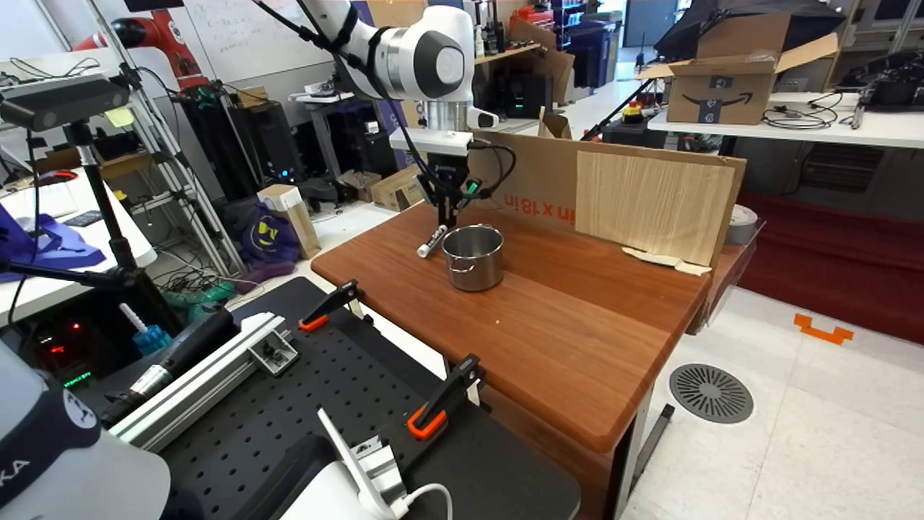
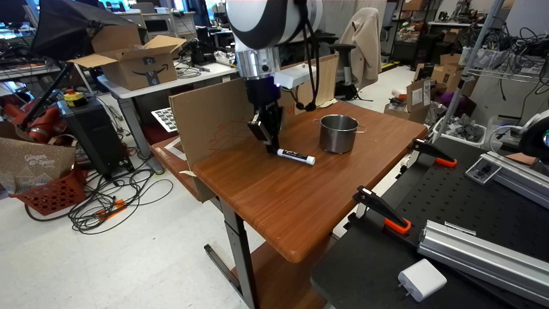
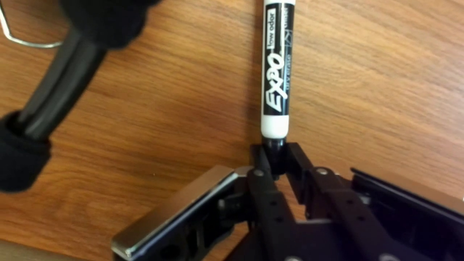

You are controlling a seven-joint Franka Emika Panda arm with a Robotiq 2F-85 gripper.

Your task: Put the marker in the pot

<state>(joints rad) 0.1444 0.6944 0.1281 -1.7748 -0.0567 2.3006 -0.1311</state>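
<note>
A black two-fingered pincer (image 3: 277, 159) points downward, its fingers (image 3: 266, 192) pressed from both sides onto the black end of a marker (image 3: 277, 72). The marker, with a dark label reading "EXPO" and "low odor", sticks out past the fingertips, its white end farthest from the pincer; it does not stand upright. Whether it touches the brown wooden tabletop (image 2: 291, 206) under the pincer or hangs just above, I cannot tell.

Just beside the pincer stands the pot (image 1: 484, 267), round, silver metal and upright on the tabletop. The marker is outside it, with a gap between the two in an exterior view. In the wrist view, one of the pot's wire handles (image 3: 32, 45) shows ahead of the pincer and to its left, and a blurred black cable (image 3: 61, 85) crosses that side.

Above the pincer, the white and black arm (image 1: 433, 65) reaches down. Behind the pincer, in both exterior views, stands a cardboard panel (image 1: 534, 170) with a pale wood-grain sheet (image 1: 653, 206) on its face. Nearer the camera than the pincer, two black-and-orange clamps (image 1: 449, 396) sit at the edge of a black perforated bench (image 1: 339, 390). Well behind the pincer, a carton (image 2: 143, 71) with raised flaps rests on a white table (image 1: 888, 128).
</note>
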